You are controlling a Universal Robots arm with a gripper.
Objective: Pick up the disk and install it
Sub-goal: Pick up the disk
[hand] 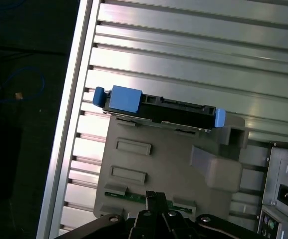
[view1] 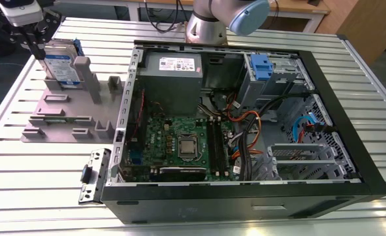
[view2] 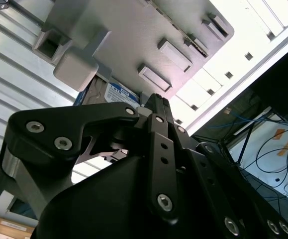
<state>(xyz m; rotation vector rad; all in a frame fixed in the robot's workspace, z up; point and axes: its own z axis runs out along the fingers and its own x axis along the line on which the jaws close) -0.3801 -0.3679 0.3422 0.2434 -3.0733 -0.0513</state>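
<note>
In the exterior view, the disk is seen standing on edge in the grey fixture beside the open computer case, with the gripper near its upper edge. In the second wrist view, part of its white-and-blue label is shown, its print unreadable. In the first wrist view, the blue bracket is shown, and the jaws are seen closed on nothing, apart from the disk.

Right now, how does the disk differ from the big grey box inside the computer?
The disk stands on edge in a stand outside the case; the power-supply box sits inside it. The disk is thin with a blue frame; the box is bulky, grey. Both carry labels.
</note>
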